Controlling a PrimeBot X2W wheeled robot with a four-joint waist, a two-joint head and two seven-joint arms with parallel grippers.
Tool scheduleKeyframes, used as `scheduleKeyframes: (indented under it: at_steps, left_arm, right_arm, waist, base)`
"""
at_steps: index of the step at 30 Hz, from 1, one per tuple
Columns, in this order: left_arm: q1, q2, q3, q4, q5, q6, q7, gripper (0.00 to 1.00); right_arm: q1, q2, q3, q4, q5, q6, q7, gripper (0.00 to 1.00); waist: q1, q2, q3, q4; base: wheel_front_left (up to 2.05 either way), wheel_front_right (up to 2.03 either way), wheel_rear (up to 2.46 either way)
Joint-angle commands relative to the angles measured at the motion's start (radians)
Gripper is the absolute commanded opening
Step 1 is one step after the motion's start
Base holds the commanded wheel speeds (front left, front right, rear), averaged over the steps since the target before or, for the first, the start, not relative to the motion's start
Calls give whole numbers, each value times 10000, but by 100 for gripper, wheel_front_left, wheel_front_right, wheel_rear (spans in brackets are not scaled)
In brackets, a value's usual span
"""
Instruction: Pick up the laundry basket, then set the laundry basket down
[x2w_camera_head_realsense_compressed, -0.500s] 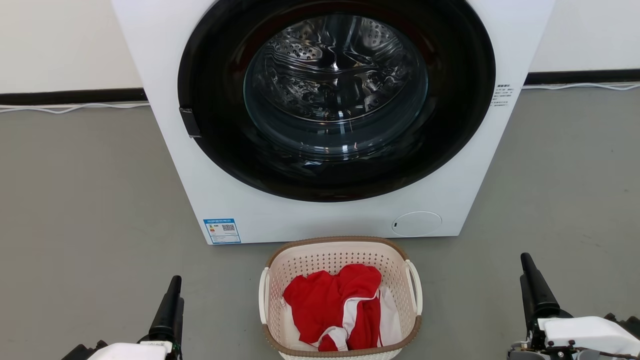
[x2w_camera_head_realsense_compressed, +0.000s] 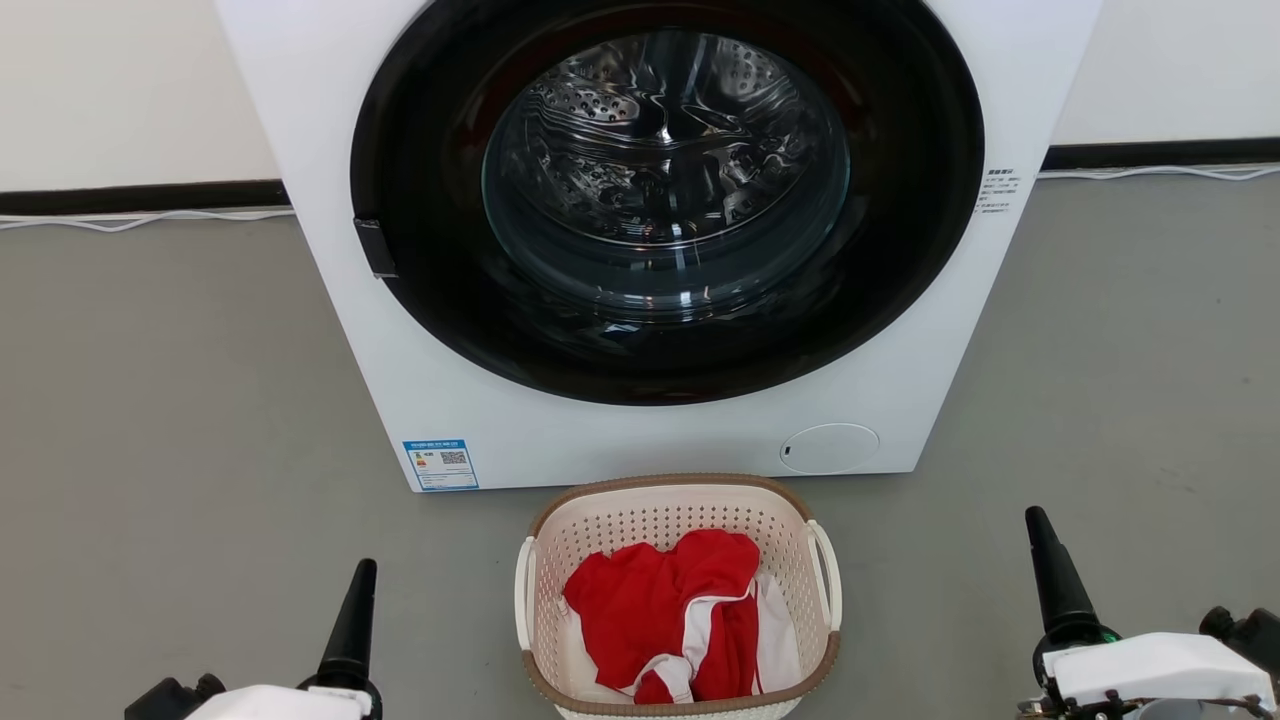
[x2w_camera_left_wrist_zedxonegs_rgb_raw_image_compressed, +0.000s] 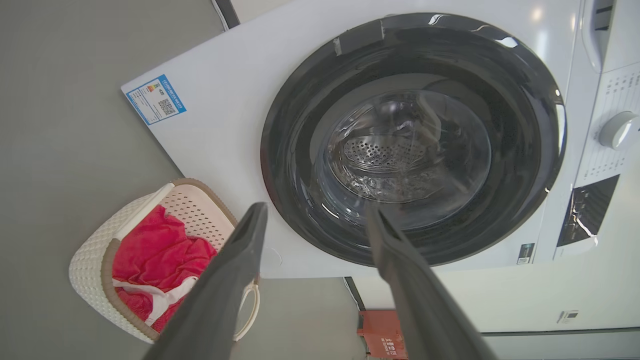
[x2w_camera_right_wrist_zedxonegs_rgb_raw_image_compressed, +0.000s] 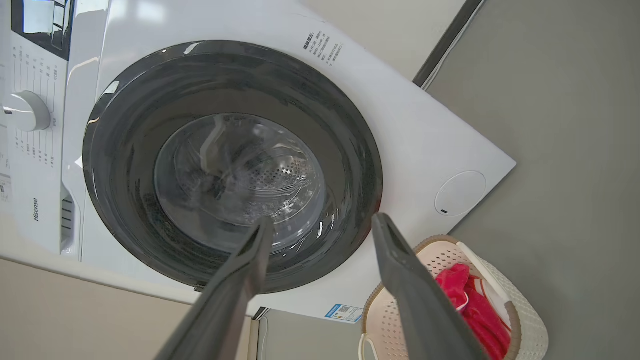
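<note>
Head view: we count one cream perforated plastic laundry basket (x2w_camera_head_realsense_compressed: 660, 520), one red garment (x2w_camera_head_realsense_compressed: 650, 610); left gripper (x2w_camera_left_wrist_zedxonegs_rgb_raw_image_compressed: 316, 210) and right gripper (x2w_camera_right_wrist_zedxonegs_rgb_raw_image_compressed: 322, 220) gape empty.

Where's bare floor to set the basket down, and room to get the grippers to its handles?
Bare grey floor runs wide on both sides of the washing machine, back to the wall. Also bare: between left gripper and the laundry basket's left handle, right gripper and right handle. Tight: the gap from basket's far rim to the machine front.
</note>
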Motion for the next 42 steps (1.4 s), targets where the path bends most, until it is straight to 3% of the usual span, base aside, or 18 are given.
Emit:
scheduleKeyframes:
  at_steps: [1,18,42]
  left_arm:
    - [-174,74,38,-307,329,44,-108,100]
    - [-56,100,-121,-391,2910,271,-606,100]
    - [117,136,-243,-504,5456,378,-1280,100]
  right_arm:
    - [-204,-154,127,-345,-473,34,-197,100]
    - [-280,-442,376,-136,-3063,45,-696,100]
    - [-315,-659,591,-86,-6247,59,-1371,100]
  waist:
    - [-1,0,0,-7]
    - [-1,0,-36,-69]
    - [-1,0,-15,-216]
  base:
    - [0,0,0]
    - [0,0,0]
    - [0,0,0]
